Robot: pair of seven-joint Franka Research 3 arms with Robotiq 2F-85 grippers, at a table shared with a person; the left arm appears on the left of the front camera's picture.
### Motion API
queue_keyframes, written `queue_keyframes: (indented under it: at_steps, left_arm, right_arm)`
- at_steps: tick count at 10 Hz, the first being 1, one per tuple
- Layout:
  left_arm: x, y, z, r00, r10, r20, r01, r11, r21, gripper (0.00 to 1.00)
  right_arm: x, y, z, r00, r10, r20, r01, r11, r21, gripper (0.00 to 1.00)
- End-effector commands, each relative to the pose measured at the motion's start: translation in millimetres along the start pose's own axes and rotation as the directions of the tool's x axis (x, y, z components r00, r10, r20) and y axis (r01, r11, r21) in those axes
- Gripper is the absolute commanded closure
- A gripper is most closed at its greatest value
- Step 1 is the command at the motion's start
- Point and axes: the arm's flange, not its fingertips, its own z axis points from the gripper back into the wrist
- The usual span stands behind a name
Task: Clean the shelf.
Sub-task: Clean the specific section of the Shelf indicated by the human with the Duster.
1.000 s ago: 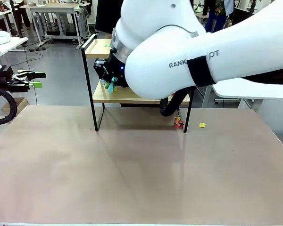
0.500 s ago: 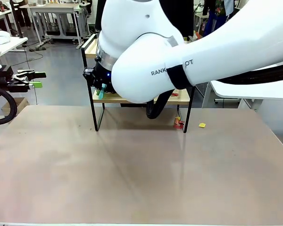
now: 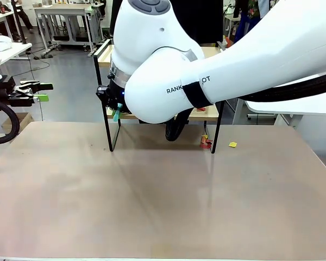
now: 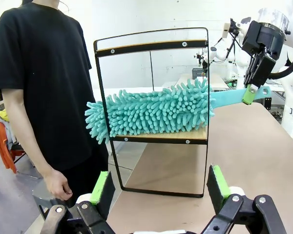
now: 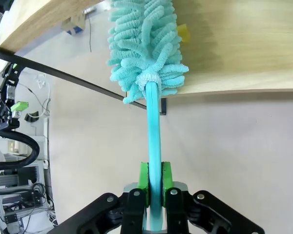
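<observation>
From the front, the right arm's bulky white body hides most of the shelf (image 3: 105,56), which stands at the far edge of the table (image 3: 152,206). Only parts of its posts and of both boards peek out. The right gripper (image 3: 116,111) sits by the left post with a sliver of teal in it. The left gripper (image 3: 42,92) hangs beyond the table's left edge, jaws apart.

The left wrist view makes it plainer. A teal duster (image 4: 151,112) lies along the lower board, its handle pinched by the right gripper. A person in a black T-shirt (image 4: 39,73) stands beside the shelf, cut off at the top edge.

In the right wrist view the green pads are clamped on the handle. A yellow scrap (image 5: 182,33) is half buried behind the fluff.
</observation>
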Motion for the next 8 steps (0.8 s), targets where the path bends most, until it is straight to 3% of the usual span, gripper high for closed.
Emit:
queue_keyframes:
  at_steps: [1, 4, 8]
  left_arm:
    - [2, -2, 0, 1.000, -0.013, -0.007, 0.013, 1.000, -0.005, 0.00]
    - [2, -2, 0, 1.000, -0.013, -0.007, 0.013, 1.000, -0.005, 0.00]
    - [2, -2, 0, 1.000, -0.013, -0.007, 0.013, 1.000, -0.005, 0.00]
  right_arm:
    - [-2, 0, 0, 1.000, 0.003, -0.002, -0.003, 1.000, 0.000, 0.87]
    - [-1, 1, 0, 1.000, 0.001, -0.001, -0.001, 1.000, 0.001, 0.87]
    - [17, -63, 10, 0.996, -0.082, -0.040, 0.081, 0.996, -0.031, 0.87]
